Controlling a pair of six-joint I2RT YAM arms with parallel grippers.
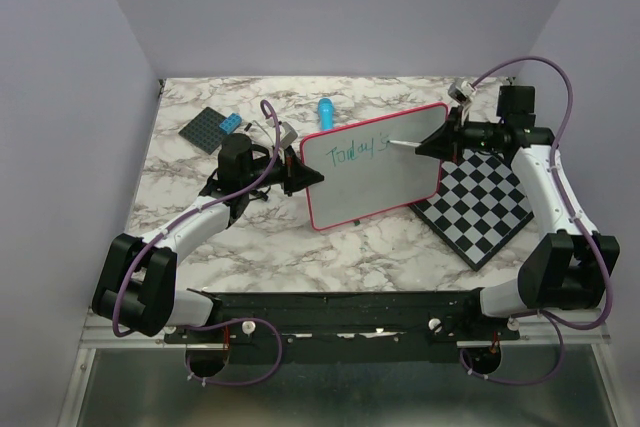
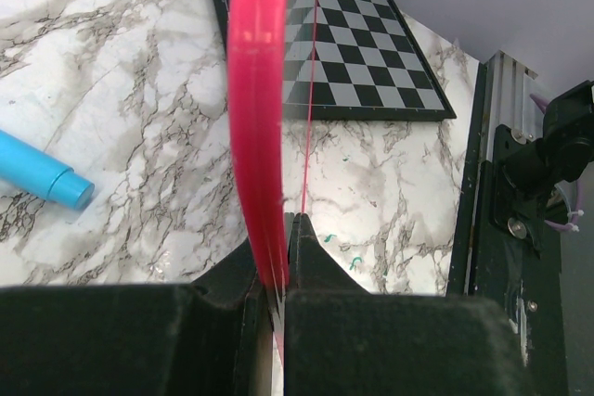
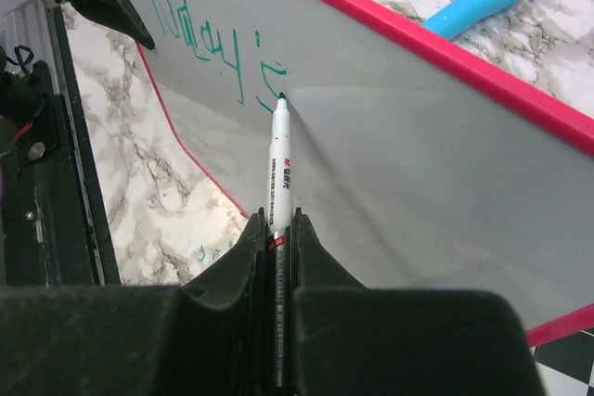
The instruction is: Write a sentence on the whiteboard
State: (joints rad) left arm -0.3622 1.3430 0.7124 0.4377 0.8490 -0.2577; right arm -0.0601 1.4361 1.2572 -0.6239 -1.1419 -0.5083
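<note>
Found the whiteboard [image 1: 375, 172] at mid-table, set askew in the top view, its right corner overlapping the chessboard [image 1: 485, 209]. Noted the left gripper [image 1: 305, 175] shut tight on the board's left edge. Confirmed from the left wrist view: pink-red rim [image 2: 255, 118] pinched edge-on between both fingers, marble table [image 2: 121, 71] visible beyond it. Judged the gripped edge to be raised off the table; cannot tell whether the opposite edge rests on anything.

Found the right gripper [image 1: 428, 145] closed on a white marker [image 1: 402, 144], barrel clamped between both fingers, nib pointing at the board. Confirmed from the right wrist view: nib touching the white surface just right of the final "s". Read the sentence [image 1: 360, 152] as one green word, "Today's", slanting across the upper left part of the board.

Logged a light blue toy microphone [image 1: 326, 109] lying on the table just beyond the board's far rim, not touching it. Logged a dark gridded plate [image 1: 205, 130] with a light blue block [image 1: 231, 123] at its edge, near the table's far left corner, well apart from the board.
</note>
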